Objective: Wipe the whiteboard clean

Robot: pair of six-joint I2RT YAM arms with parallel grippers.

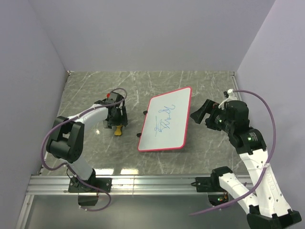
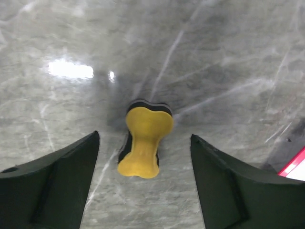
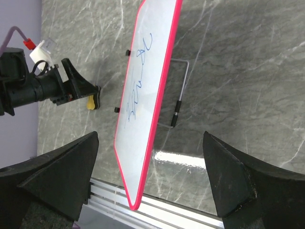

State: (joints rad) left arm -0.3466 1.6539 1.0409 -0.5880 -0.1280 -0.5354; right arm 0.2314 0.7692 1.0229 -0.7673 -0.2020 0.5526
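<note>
Propped up at a tilt on the grey counter [image 1: 95, 90], the whiteboard [image 1: 165, 125] carried blue scribbles down its middle, none wiped yet. Yellow eraser [image 1: 117, 130] lay well left of the whiteboard. Left fingers [image 1: 116, 120] hung over the eraser, spread wide to either side of it, holding nothing. Right fingers [image 1: 200, 113] sat just off the whiteboard's right rim, also wide open and empty.

Judged the whiteboard thin, stiff and light, with a slick face, so likely to skate on the glossy counter once rubbed. Best pinned or pinched at the red rim on the right long edge, clear of the writing. Eraser looked like soft foam and weightless; its narrow waist suits the pinch.
</note>
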